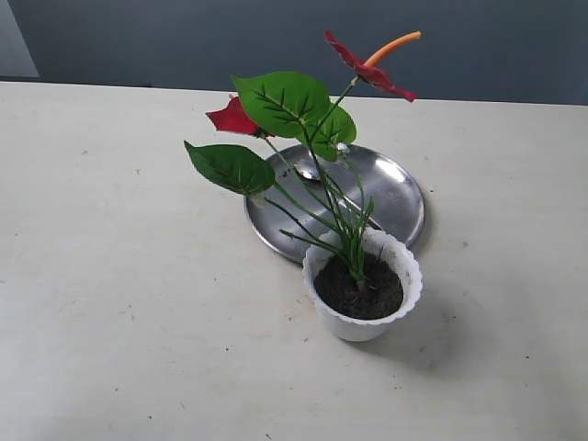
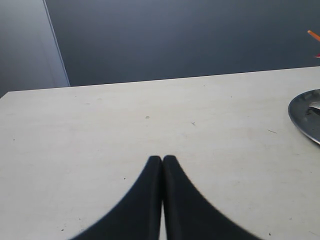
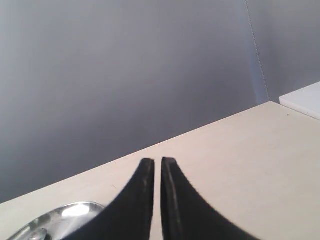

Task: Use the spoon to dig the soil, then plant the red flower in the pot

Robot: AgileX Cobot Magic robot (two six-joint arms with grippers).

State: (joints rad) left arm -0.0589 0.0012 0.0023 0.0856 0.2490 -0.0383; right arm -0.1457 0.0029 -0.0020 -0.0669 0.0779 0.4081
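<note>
Standing in the soil (image 1: 360, 292) of the pot (image 1: 364, 327) at lower middle, the red flower (image 1: 372, 73) is looking light and bendy; hold its thin stems low. The left gripper (image 2: 162, 159) and right gripper (image 3: 155, 162) are pinching shut on nothing.

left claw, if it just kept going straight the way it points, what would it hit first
Probably nothing: ahead of the shut left claw the wrist view shows only bare table up to its far edge, then the dark wall. The plate sits well off to one side. Depth is hard to judge.
</note>
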